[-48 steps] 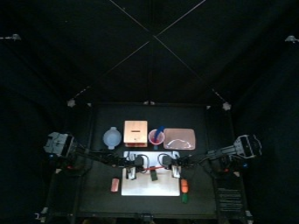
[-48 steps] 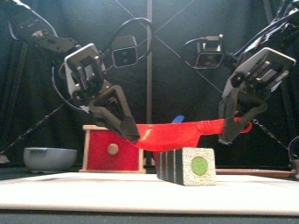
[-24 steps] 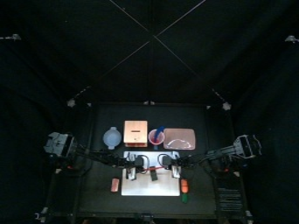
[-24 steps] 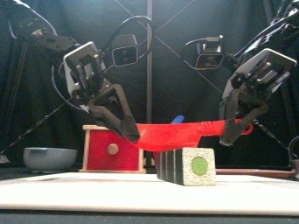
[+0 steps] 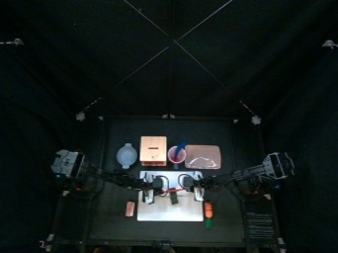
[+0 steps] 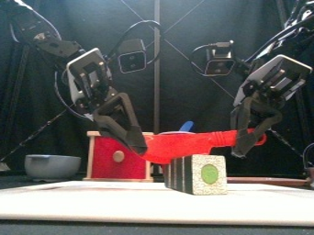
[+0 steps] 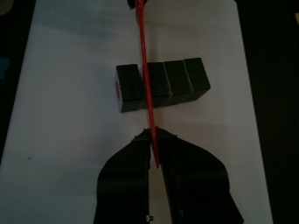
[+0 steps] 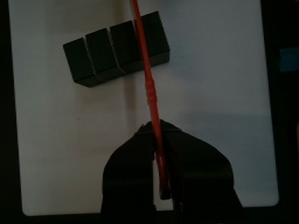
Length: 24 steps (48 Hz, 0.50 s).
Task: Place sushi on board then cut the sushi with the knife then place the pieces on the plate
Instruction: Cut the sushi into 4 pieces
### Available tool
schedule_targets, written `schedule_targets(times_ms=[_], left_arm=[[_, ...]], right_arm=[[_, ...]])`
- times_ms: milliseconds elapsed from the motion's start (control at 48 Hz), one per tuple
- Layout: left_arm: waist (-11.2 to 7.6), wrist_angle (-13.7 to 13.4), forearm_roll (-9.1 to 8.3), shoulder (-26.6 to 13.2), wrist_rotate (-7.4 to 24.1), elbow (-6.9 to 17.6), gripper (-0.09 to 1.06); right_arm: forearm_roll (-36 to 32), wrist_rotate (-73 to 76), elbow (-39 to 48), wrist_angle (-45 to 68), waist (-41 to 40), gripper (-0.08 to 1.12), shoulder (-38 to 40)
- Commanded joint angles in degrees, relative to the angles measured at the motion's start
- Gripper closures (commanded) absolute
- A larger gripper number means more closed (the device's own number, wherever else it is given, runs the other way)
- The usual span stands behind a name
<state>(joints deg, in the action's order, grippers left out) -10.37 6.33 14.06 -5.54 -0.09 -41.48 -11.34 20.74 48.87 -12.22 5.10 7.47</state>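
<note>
Change: we see the red knife [image 6: 196, 142] lower than a second ago, its right end having dropped the most.
Meaning: we judge the cut is about to begin, since no block is parted yet.
Left gripper [image 6: 132, 139]: pinching one end of the knife.
Right gripper [image 6: 245, 144]: pinching the other end.
Sushi roll [image 6: 200, 174]: four dark green blocks joined together, with a pale speckled end face and a green centre. It lies on the white cutting board [image 6: 73, 195], directly under the blade.
Contact: there is perhaps a thin gap, but we cannot be sure.
</note>
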Motion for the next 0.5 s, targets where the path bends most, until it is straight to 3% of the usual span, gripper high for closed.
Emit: schedule_targets(times_ms=[21,229,500], left_arm=[[-1.14,0.18,0.00,0.00,0.09,1.49,0.50],[-0.35,0.18,-0.44,-2.46,0.44,1.32,0.50],[3.16,0.26,-2.29,-4.48,0.44,1.32,0.50]], right_arm=[[0.09,0.35,-0.70,-0.09,-0.97,0.66,0.09],[1.67,0.35,-0.97,-0.09,-0.88,0.66,-2.55],[1.93,0.35,-1.05,-0.09,-1.14,0.66,-4.57]])
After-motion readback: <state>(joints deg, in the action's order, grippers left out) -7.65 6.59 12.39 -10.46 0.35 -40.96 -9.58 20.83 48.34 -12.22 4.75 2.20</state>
